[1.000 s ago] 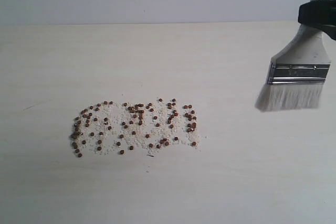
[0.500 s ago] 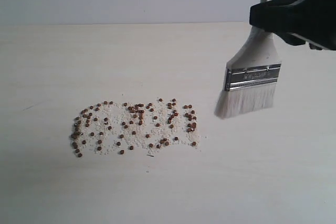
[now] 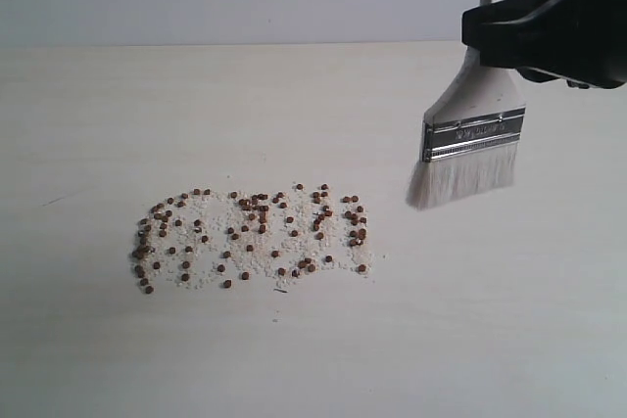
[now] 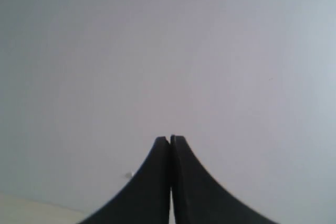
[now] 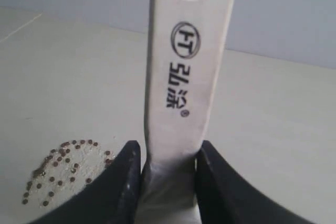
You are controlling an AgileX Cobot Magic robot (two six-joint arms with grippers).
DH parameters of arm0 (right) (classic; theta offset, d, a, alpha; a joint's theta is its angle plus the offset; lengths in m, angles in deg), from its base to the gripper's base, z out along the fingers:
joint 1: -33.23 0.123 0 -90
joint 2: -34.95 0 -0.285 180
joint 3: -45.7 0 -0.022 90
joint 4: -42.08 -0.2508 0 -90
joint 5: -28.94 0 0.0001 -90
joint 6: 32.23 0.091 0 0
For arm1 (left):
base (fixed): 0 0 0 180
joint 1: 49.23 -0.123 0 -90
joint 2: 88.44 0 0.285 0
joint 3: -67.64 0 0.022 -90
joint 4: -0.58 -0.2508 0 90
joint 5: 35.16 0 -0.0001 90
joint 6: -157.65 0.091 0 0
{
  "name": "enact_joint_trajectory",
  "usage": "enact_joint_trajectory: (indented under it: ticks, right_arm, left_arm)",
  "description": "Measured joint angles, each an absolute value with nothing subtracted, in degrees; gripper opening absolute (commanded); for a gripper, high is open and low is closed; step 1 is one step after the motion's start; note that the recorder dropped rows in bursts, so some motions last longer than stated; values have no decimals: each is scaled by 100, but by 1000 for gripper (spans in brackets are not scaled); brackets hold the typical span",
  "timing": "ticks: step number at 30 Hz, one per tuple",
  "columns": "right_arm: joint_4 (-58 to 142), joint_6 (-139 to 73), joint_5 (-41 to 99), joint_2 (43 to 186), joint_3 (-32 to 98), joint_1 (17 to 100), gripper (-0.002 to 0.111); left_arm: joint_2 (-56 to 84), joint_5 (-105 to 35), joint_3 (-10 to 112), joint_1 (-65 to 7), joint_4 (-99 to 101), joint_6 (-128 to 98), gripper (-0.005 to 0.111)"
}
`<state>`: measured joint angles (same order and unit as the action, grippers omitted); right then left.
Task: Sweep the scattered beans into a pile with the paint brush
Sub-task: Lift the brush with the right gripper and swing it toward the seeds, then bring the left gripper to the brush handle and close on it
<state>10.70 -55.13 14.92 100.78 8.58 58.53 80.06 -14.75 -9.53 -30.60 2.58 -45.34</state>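
Wooden and stiff in the handle point(image 5: 184, 77), soft in the bristles point(image 3: 462, 183), the brush point(image 3: 485, 97) is judged light. It is best gripped on the flat handle just above the ferrule point(image 3: 472, 136). It is clamped there by the right tool point(image 3: 495, 41), with the jaws set partly apart on the handle's width. The brush appears to be held clear of the bench point(image 3: 98, 359), bristles down, beyond the right end of the beans point(image 3: 250, 237) and not touching them. The beans are judged hard, round and liable to roll, so light strokes are advised. The left tool point(image 4: 169, 148) is closed on nothing.

Count:
- One brush.
- Two tools.
- One loose patch of beans among whitish crumbs point(image 3: 265, 259). An exact bean count cannot be taken; about a hundred is likely.
- No pile is formed yet.
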Motion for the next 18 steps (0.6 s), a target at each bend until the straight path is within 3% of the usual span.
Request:
enact_joint_trajectory:
  ticks: [11,18]
  right_arm:
    - [1060,-5502,1633,10078,858,5853,0]
    - [1049,-5502,1687,10188,858,5853,0]
  left_arm:
    - [7398,-1568,-807,-3060,-180,-5472,0]
    - [5630,-1194,329,-2630,-4895,-9360,0]
